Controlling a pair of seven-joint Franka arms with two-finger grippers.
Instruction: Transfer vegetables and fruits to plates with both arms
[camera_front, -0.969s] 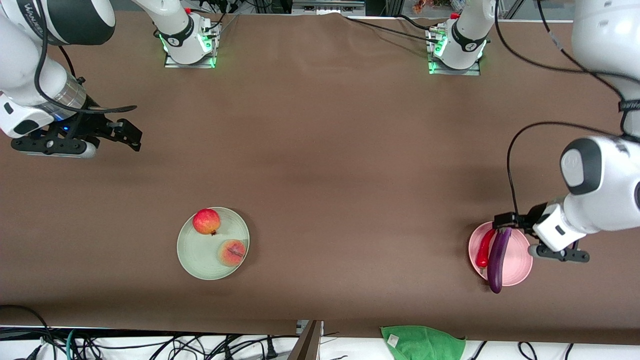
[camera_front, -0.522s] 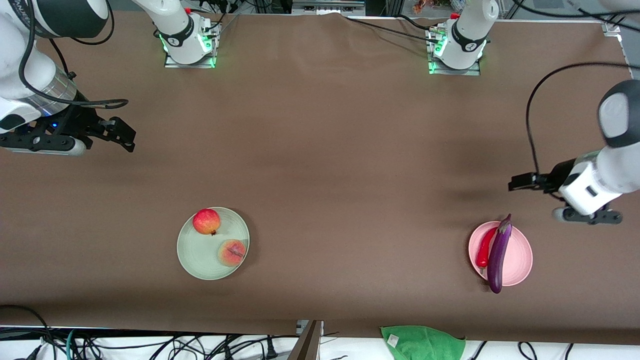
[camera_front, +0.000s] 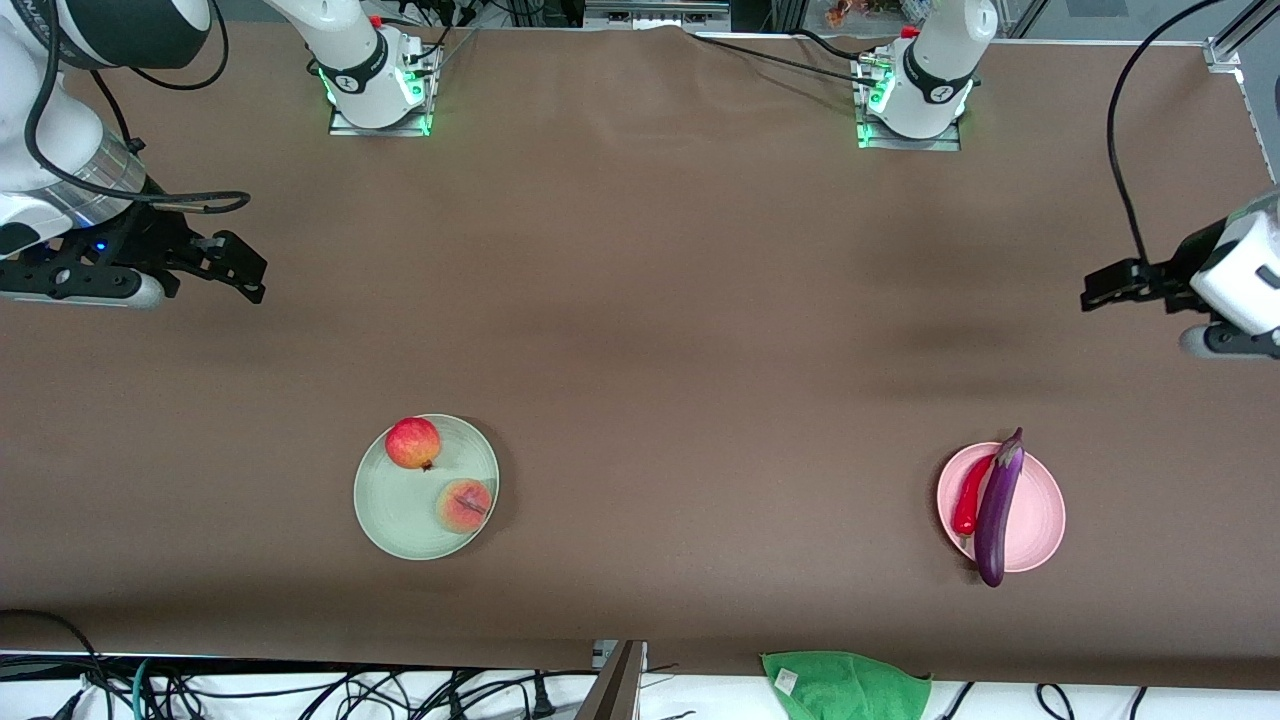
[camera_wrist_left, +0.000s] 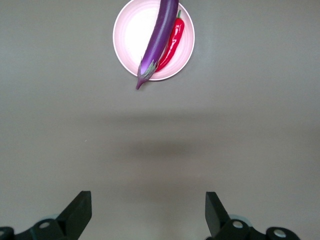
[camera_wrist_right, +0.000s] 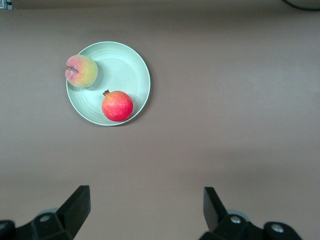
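The purple eggplant and red chili lie side by side on the pink plate; the eggplant's ends stick out over the rim. The pomegranate and peach sit on the mint green plate. My left gripper is open and empty, up in the air over bare table near the left arm's end. My right gripper is open and empty over bare table near the right arm's end. The left wrist view shows the eggplant, chili and pink plate. The right wrist view shows the peach, pomegranate and green plate.
A green cloth hangs at the table's front edge, nearer the camera than the pink plate. The two arm bases stand along the table's back edge. Cables run below the front edge.
My left gripper has risen off the pink plate and drawn back toward the left arm's end of the table, leaving the eggplant on the plate. My right gripper has barely shifted.
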